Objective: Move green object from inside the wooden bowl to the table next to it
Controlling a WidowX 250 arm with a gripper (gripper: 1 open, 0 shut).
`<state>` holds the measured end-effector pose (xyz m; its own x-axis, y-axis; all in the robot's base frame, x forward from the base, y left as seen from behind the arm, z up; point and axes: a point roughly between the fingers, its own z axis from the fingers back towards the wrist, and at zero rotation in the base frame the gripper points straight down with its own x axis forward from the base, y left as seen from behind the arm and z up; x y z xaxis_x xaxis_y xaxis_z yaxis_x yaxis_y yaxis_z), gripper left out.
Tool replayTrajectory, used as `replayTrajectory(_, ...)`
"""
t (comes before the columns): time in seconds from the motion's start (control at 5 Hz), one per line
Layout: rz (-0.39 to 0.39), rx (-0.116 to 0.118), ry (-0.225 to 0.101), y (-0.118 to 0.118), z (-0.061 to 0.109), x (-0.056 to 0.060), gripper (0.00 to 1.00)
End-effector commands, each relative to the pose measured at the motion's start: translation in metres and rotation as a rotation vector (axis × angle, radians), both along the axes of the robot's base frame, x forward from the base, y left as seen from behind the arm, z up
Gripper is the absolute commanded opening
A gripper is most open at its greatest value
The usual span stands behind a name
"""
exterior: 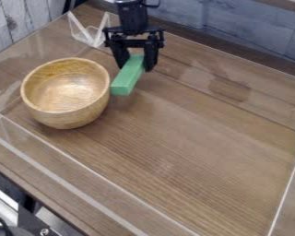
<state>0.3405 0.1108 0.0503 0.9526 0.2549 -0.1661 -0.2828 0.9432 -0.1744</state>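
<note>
The green object (126, 77) is a small bright-green bar lying on the table (199, 138) just right of the wooden bowl (64, 116), close to its rim. My gripper (135, 61) points down over the bar's far end. Its two dark fingers (114, 53) stand spread wide on either side of that end, open and not pressing on the bar. The round tan bowl is empty inside.
Low clear plastic walls (137, 198) border the tabletop on the front, left and right. A clear bracket-like piece (78, 29) sits at the back left behind the gripper. Bare wood stretches right and toward the front.
</note>
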Motion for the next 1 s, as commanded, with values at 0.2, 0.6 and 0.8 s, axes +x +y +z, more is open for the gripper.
replayTrajectory(0.2,-0.024,0.001,-0.043,-0.008,0.035,0.006,1.0)
replayTrajectory(0.6,0.111,0.001,-0.029,-0.035,0.035,-0.009,1.0)
replayTrajectory(0.8,0.131,-0.001,-0.024,-0.032,0.04,-0.001,1.0)
